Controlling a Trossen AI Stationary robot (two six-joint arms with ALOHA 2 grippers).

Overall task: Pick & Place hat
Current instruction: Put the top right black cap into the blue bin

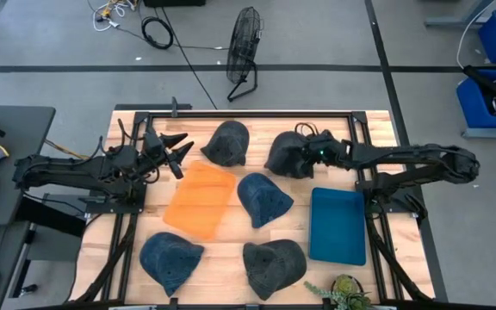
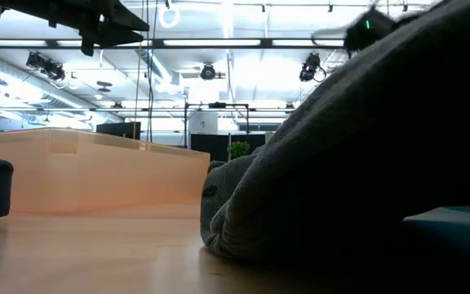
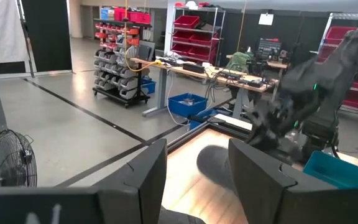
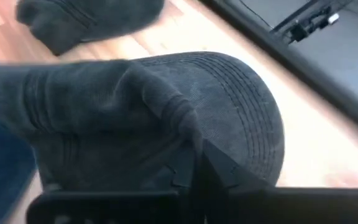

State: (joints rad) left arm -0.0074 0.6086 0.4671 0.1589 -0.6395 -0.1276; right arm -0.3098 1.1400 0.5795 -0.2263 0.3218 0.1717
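Several dark grey and blue hats lie on the wooden table. My right gripper is shut on the dark grey hat at the far side, right of the middle; its stitched brim shows in the right wrist view. My left gripper is open and empty above the table's far left, beside the orange tray. Its fingers point toward another grey hat, which rests on the table. A teal tray lies at the right. My right gripper pinches a fold of the hat's crown between its two fingers, close to where the brim begins. The fingers come from the table's right side, slanting down. The cloth bunches up at the fingers. Whether the hat is clear of the table I cannot tell.
A blue hat lies between the two trays. A blue hat and a dark hat lie near the front edge. A small plant stands at the front right. A floor fan stands beyond the table.
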